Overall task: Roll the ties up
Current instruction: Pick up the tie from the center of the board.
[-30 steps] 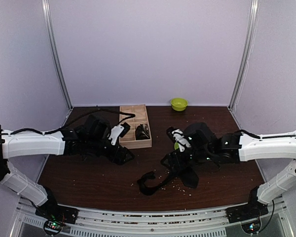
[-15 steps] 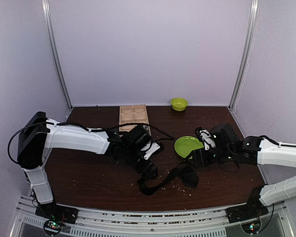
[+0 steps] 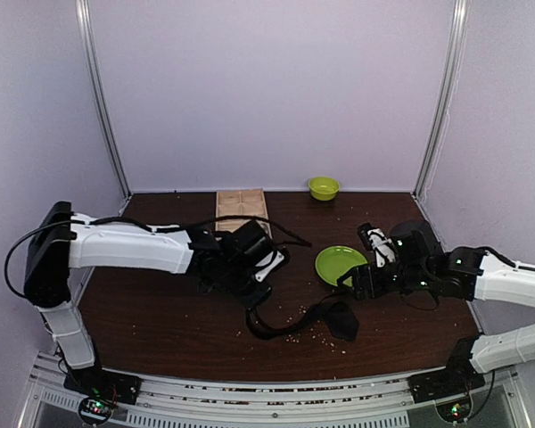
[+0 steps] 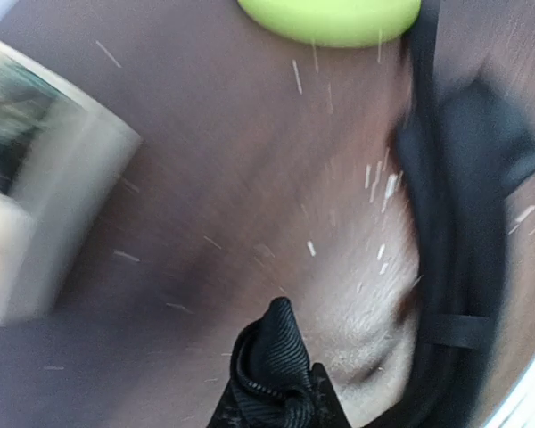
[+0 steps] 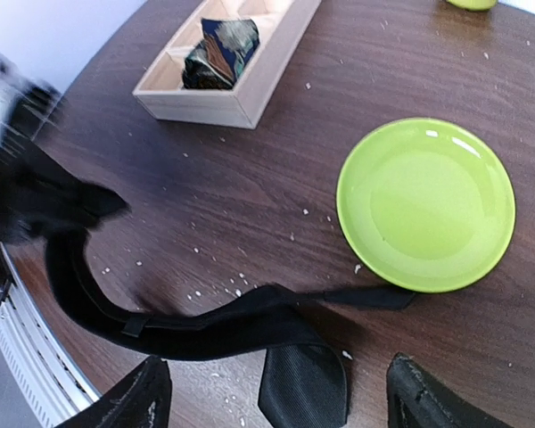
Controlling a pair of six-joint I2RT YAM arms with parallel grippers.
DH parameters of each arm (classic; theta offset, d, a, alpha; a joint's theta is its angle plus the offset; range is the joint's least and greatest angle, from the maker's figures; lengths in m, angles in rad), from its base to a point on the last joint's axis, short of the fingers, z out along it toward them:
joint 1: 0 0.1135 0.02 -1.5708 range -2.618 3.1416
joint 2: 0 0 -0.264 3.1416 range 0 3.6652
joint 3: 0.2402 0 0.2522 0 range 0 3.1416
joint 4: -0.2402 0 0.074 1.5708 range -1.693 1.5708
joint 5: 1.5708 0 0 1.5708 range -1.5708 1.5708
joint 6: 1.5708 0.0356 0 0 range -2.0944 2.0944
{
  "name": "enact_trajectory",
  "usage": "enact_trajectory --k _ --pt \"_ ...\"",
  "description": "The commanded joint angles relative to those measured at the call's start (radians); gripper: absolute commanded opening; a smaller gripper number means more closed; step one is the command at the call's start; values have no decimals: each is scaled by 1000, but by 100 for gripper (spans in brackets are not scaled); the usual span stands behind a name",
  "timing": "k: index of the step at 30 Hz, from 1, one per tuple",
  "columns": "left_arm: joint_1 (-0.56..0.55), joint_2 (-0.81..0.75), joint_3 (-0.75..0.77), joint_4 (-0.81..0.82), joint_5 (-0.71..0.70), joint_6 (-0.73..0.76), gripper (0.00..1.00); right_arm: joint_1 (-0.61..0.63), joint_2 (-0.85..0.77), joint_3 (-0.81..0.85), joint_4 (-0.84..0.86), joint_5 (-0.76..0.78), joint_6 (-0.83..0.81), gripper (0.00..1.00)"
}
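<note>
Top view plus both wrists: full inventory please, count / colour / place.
tie: 1, black, unrolled on the table in front of the plate, one end bunched in the left gripper
roll: 1, dark fabric, likely a rolled tie, in an end compartment of the tray
tray: 1, pale wood, divided, rear left of centre
plate: 1, lime green, nothing on it, right of centre
bowl: 1, lime green, at the back wall
crumbs: many, pale, scattered around the tie
table: 1, dark brown wood
left gripper: black, shut on the tie's end
right gripper: black, open, above the tie's wide end
</note>
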Motion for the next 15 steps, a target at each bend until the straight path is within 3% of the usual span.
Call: enact_trajectory --k 1,9,15 --pt "0 -264 10 82 -147 94 0 -4 -48 -24 102 -38 -18 84" --pt "2 -544 -3 223 133 393 0 -1 -62 25 255 -144 -47 87" --pt "6 -639 21 289 193 468 0 27 1 82 375 -270 -25 89"
